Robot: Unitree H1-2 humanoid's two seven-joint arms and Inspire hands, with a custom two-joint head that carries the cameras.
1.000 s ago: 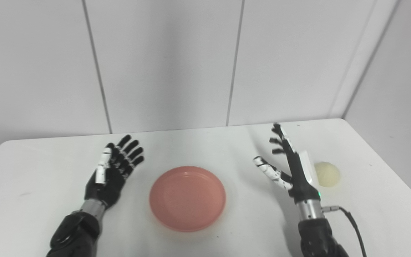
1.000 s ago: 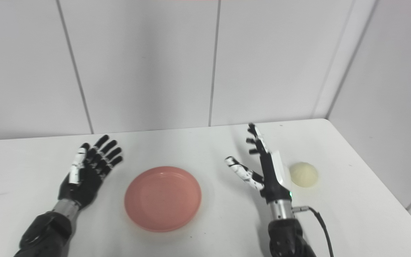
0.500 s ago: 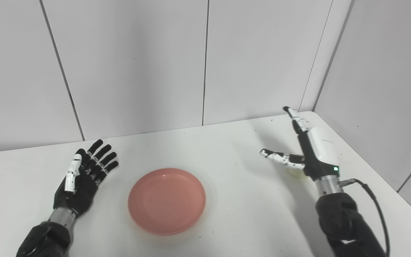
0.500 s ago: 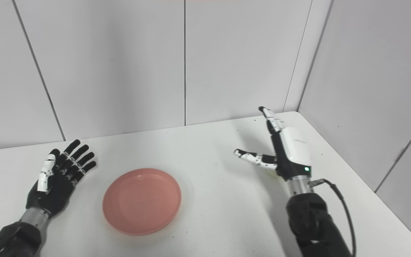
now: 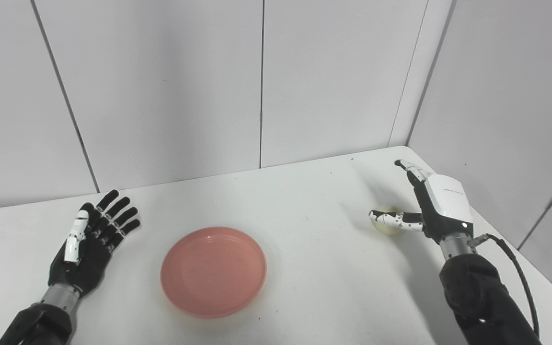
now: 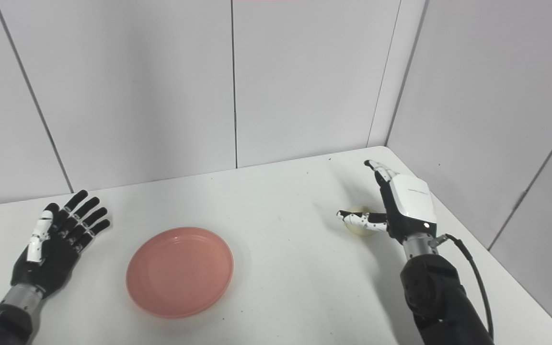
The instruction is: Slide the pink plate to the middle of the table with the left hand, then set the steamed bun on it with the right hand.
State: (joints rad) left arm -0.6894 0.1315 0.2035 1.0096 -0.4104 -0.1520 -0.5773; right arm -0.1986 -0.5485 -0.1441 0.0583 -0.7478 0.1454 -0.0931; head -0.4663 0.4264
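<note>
The pink plate [image 5: 213, 271] lies flat on the white table [image 5: 300, 206], near the front and a little left of the middle. My left hand [image 5: 89, 242] rests open, palm up, to the left of the plate and apart from it. The pale steamed bun [image 5: 391, 230] sits at the table's right side. My right hand [image 5: 431, 203] is open just right of the bun, fingers stretched out above it and thumb [image 6: 355, 219] reaching across its near side. Most of the bun is hidden by that hand.
White wall panels close in the table at the back and right, meeting at the corner [image 5: 400, 143]. The table's right edge [image 6: 501, 258] runs close beside my right arm. A black cable [image 5: 513, 256] loops off the right wrist.
The camera has swung right, shifting the whole picture left. My right hand has moved right from beside the bun to over it, thumb lowered across it. Plate and left hand stay put.
</note>
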